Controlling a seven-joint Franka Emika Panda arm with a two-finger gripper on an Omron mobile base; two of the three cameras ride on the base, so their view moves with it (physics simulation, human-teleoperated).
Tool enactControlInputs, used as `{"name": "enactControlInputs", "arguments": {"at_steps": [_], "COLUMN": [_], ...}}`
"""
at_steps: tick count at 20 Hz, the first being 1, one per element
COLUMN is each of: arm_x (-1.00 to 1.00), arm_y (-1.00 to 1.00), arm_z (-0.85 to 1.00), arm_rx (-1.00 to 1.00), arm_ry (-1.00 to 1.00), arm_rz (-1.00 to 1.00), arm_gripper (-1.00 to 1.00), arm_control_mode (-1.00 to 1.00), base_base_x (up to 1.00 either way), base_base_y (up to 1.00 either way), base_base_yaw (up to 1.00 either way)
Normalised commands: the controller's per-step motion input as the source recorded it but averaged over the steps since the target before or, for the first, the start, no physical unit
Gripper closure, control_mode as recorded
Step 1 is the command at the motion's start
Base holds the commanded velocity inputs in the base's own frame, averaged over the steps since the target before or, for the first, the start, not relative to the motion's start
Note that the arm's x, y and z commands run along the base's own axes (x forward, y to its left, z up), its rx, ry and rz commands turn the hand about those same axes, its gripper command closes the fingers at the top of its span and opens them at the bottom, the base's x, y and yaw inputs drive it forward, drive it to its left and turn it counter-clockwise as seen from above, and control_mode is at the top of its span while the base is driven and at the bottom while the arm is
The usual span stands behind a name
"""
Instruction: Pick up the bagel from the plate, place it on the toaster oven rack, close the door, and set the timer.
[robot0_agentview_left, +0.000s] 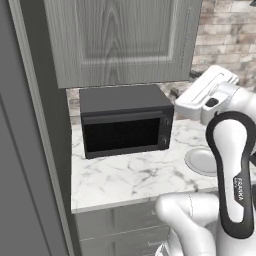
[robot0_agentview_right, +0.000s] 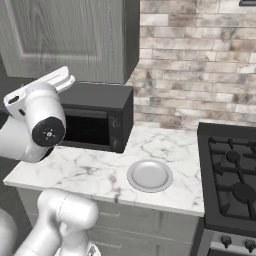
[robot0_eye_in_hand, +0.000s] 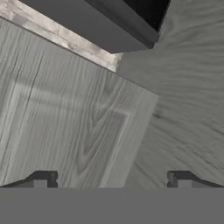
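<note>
Spread wide and holding nothing, the gripper (robot0_eye_in_hand: 112, 181) is raised, pointing at the grey cabinet door (robot0_eye_in_hand: 74, 127) above the oven (robot0_agentview_left: 125, 120). By my judgement the first step, picking up the bagel, is done; next the hand must swing down toward the oven's knobs to set the timer. I count one plate, one oven with its door (robot0_agentview_left: 123, 134) shut, and no bagel I can make out; the plate looks bare.

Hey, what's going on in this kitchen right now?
A white robot arm is raised in front of the upper cabinet, holding nothing. Its gripper is open and faces the cabinet door. On the marble counter stands a black toaster oven with its door shut. The plate beside it looks empty, with no bagel visible on it.
</note>
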Motion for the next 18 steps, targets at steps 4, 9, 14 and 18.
{"name": "enactControlInputs", "arguments": {"at_steps": [4,9,14,18], "arm_x": [-0.7,-0.63,-0.42,-0.18], "arm_y": [-0.21,-0.05,0.01,0.2], "arm_z": [0.27,0.25,0.08,-0.41], "arm_rx": [0.25,0.24,0.08,0.01], "arm_ry": [0.86,0.96,0.95,0.82], "arm_rz": [-0.18,-0.22,-0.25,-0.26], "arm_gripper": [-1.0,-1.0,-1.0,-1.0], "arm_control_mode": [-1.0,-1.0,-1.0,-1.0], "base_base_x": [0.0,0.0,0.0,0.0], "base_base_y": [0.0,0.0,0.0,0.0], "base_base_yaw": [0.0,0.0,0.0,0.0]}}
